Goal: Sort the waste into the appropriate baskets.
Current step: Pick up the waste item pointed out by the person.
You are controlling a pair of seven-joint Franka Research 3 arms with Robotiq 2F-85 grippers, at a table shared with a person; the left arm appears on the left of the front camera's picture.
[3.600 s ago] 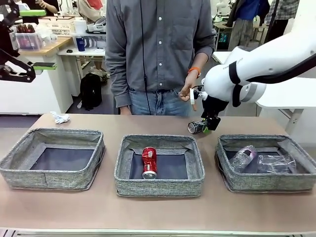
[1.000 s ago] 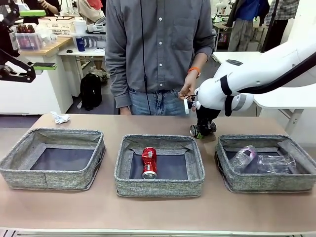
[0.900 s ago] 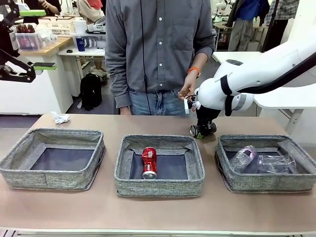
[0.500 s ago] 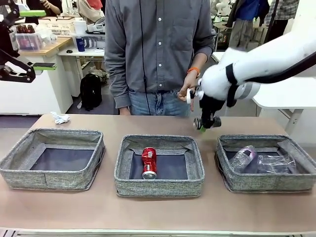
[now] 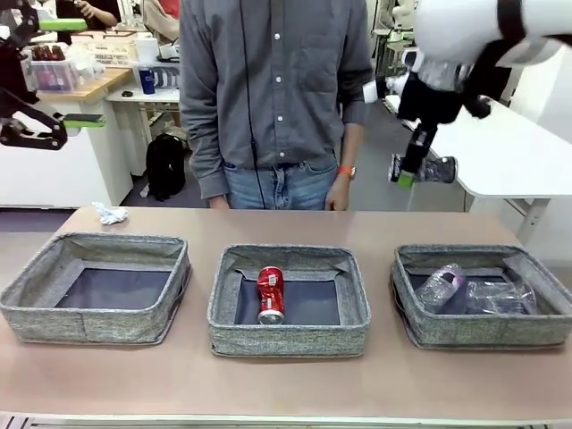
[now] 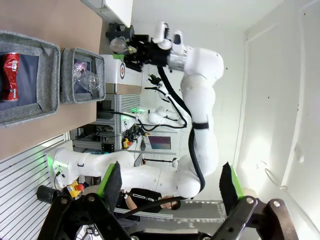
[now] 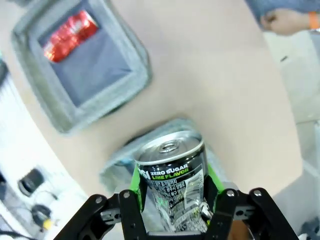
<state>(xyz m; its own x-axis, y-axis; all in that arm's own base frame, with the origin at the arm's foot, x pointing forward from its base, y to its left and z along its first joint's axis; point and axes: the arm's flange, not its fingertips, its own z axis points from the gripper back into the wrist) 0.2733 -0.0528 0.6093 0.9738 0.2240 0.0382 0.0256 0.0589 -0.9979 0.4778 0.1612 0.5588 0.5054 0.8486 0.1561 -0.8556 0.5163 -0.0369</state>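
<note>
Black-and-silver drink can (image 5: 437,169), lying level, sits clamped in the right gripper (image 5: 411,172), high above the right basket (image 5: 483,332). The middle basket (image 5: 288,340), holding the red can (image 5: 270,293), lies down and to the robot's left. Left gripper (image 6: 169,182) hangs spread, empty, far off.

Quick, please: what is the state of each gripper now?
Left gripper: open, holding nothing.
Right gripper: shut on the black-and-silver drink can.

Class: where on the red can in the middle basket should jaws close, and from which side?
Grip the red can across its middle, from above. It lies on its side, ends toward and away from the robot, and the walls of the middle basket hinder a sideways approach.
</note>
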